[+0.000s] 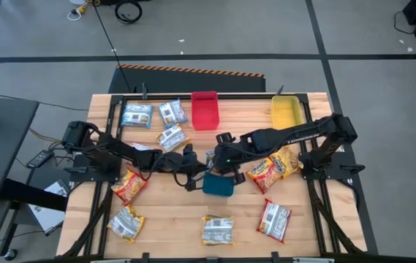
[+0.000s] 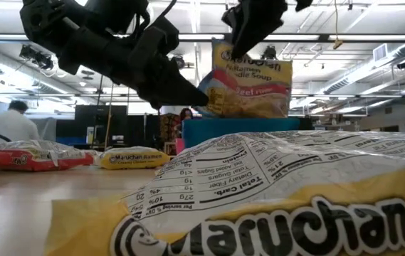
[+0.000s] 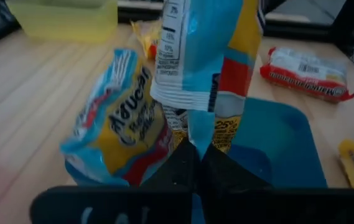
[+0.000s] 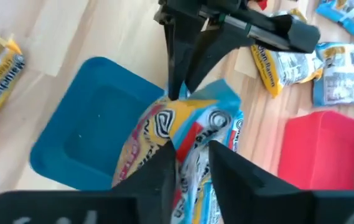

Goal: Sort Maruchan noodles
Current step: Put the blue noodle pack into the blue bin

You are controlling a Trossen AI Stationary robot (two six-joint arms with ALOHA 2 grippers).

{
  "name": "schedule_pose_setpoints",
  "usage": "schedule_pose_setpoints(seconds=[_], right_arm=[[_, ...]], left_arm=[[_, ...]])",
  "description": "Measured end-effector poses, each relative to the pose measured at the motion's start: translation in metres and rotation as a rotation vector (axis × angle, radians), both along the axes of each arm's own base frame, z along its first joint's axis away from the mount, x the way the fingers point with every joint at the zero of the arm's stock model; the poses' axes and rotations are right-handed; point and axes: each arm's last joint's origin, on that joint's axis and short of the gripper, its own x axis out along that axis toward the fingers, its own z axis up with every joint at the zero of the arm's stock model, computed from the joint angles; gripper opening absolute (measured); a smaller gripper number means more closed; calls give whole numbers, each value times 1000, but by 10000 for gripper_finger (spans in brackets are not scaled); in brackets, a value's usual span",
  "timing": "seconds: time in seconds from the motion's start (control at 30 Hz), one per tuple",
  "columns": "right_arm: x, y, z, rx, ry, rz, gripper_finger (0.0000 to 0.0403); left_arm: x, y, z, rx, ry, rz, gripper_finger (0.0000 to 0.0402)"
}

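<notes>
Blue-silver packet (image 3: 204, 59) hangs at desk centre, at the far edge of the blue tray (image 4: 86, 134), mid handover. Left gripper (image 3: 196, 158) clenched on its edge; right gripper (image 4: 192, 158) jaws parted around it, letting go. Second blue packet (image 3: 117, 127) just beside. Risk: thin crinkly seam slips from the left pinch, or packet drops outside the tray. Other packets scattered on desk (image 1: 171, 212); red tray (image 1: 205, 111), yellow tray (image 1: 286, 111) at far edge.

Noodle packet (image 4: 189, 134) above tray (image 4: 89, 143), between grippers.
</notes>
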Motion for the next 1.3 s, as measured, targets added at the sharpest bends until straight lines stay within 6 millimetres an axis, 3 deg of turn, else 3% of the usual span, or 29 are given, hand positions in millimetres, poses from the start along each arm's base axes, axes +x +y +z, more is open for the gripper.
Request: schedule_pose_setpoints(seconds=[0.17,0.4,0.63,0.83,1.03,1.3], right_arm=[[-1,0,-1,31,-6,-45,126],[-2,0,-21,36,-2,-63,122],[0,0,-25,38,-16,-63,121],[3,1,-27,44,-31,-58,121],[4,2,-32,30,-14,-30,121],[0,1,-61,-21,-5,55,121]], left_arm=[[1,2,2,0,-26,7,11],[1,1,1,-1,-13,4,12],[15,-2,-18,-3,9,0,18],[35,-5,-20,44,34,-19,69],[40,-7,-18,39,115,-82,141],[40,-10,-16,17,149,-155,195]])
